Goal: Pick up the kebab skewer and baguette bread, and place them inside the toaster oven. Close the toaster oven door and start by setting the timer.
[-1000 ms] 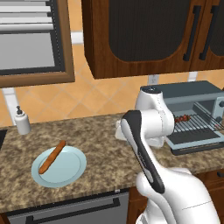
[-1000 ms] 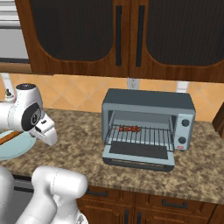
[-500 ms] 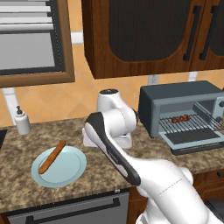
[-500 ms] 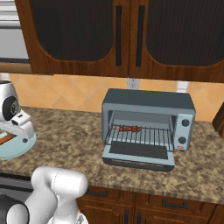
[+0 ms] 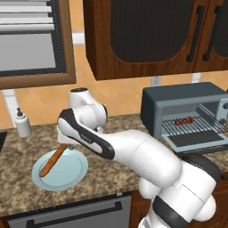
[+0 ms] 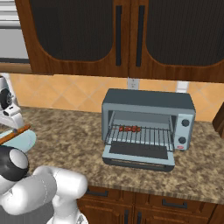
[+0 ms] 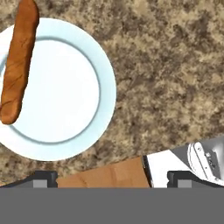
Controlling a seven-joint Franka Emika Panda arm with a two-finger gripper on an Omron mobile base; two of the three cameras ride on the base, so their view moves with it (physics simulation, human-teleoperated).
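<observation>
The baguette bread (image 7: 19, 61) lies along one edge of a pale blue plate (image 7: 65, 131) on the counter, also seen as the baguette bread (image 5: 52, 161) on the plate (image 5: 67, 176). My gripper (image 7: 111, 180) hovers above the plate, beside the loaf; its jaws are open with nothing between them. From the right it shows as the gripper (image 6: 13, 124) at the far left. The kebab skewer (image 5: 183, 120) rests on the wire rack inside the toaster oven (image 5: 178, 100). The toaster oven door (image 6: 138, 153) hangs fully down, with the kebab skewer (image 6: 129, 128) behind it.
A white soap dispenser (image 5: 22, 124) stands at the back left of the granite counter. Dark wood cabinets (image 6: 131, 35) hang above the oven. A dishwasher front (image 5: 75, 213) sits under the counter edge. My own arm (image 5: 133, 151) spans the counter between plate and oven.
The arm has swung left from in front of the oven to above the plate. The skewer stays on the rack and the baguette has not moved.
</observation>
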